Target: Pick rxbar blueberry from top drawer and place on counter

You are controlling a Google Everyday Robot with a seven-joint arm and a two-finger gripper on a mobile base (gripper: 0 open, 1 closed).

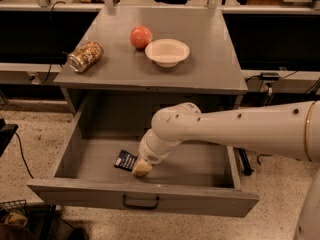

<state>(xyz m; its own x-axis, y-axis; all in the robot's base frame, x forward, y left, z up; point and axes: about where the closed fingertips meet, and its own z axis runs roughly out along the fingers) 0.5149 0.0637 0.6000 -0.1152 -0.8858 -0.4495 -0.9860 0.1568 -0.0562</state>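
We count one top drawer (200,200) pulled open, one rxbar blueberry (124,159) on its floor, one corner hidden by one gripper (142,167) touching it, grasp we cannot tell, on one counter (215,59) one can (85,56), one red fruit (141,36), one bowl (167,51).

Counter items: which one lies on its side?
The shiny can, at the left; the bowl sits upright. The gripper is down in the top drawer by the rxbar blueberry.

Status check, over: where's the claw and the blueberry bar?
Claw low in open top drawer, beside rxbar blueberry. Bar flat on drawer floor. Can, red fruit and bowl sit on counter.
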